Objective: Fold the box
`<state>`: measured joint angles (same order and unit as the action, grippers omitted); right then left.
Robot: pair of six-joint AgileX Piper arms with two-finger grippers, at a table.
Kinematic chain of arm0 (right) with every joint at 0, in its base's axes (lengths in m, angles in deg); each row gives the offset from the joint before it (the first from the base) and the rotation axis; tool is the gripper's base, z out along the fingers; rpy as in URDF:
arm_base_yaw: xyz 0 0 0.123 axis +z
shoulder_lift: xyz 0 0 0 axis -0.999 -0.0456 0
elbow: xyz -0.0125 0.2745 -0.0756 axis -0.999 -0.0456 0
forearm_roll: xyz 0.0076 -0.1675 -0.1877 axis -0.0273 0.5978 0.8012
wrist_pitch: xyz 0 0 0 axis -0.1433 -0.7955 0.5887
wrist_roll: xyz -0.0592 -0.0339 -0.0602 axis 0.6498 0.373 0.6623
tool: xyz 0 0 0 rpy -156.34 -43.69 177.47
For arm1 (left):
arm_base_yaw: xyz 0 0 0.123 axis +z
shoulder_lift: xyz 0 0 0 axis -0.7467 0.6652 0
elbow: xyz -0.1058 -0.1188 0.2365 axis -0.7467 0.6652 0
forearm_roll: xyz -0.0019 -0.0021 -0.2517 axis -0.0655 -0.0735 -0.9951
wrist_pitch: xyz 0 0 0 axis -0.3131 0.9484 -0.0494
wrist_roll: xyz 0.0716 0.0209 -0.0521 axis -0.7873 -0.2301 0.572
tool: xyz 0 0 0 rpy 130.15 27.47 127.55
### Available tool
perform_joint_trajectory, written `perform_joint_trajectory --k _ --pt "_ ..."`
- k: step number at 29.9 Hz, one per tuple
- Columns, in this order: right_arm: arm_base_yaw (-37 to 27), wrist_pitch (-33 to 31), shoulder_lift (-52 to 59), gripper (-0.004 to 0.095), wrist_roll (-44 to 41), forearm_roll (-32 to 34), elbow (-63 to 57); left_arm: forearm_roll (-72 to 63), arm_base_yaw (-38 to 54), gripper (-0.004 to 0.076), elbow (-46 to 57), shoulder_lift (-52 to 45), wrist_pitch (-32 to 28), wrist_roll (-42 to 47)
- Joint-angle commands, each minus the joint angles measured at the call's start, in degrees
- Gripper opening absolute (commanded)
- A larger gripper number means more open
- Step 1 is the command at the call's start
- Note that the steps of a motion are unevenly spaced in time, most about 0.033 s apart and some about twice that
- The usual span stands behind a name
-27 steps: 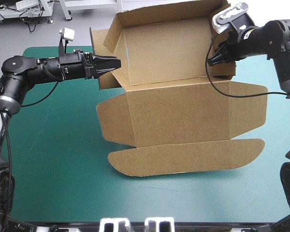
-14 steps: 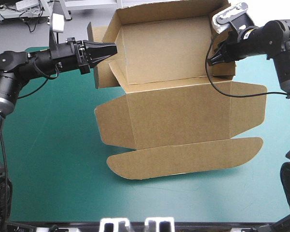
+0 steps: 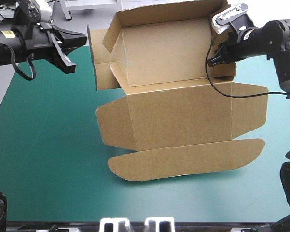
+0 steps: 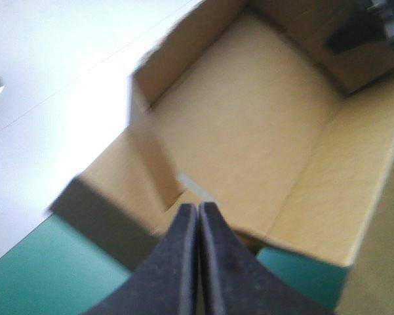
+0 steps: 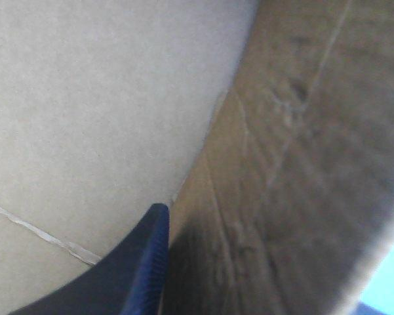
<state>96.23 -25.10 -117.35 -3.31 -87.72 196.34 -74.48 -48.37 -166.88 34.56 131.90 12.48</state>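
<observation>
Tucking is judged in hand: the box (image 3: 178,116) is pinched by the right gripper (image 3: 214,61), and the flap (image 3: 104,73) ahead of the closed, empty left gripper (image 4: 198,210) must next be pushed inward.

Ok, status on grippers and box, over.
Left gripper shut, empty, clear of the box, beside its left wall. Right gripper shut on the right wall. Walls up, left side untucked, lid flat. No obstruction seen.

No legible text, brand or number is found. A small yellow label (image 3: 7,34) is seen on the left arm (image 3: 24,43), too small to be read.
</observation>
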Motion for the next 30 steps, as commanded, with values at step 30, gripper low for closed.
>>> perform_joint_trajectory --k 30 --pt "-0.16 2.66 2.49 -0.0020 -0.81 -3.07 1.83 53.63 -0.02 -0.0010 24.10 2.75 -18.26 35.24"
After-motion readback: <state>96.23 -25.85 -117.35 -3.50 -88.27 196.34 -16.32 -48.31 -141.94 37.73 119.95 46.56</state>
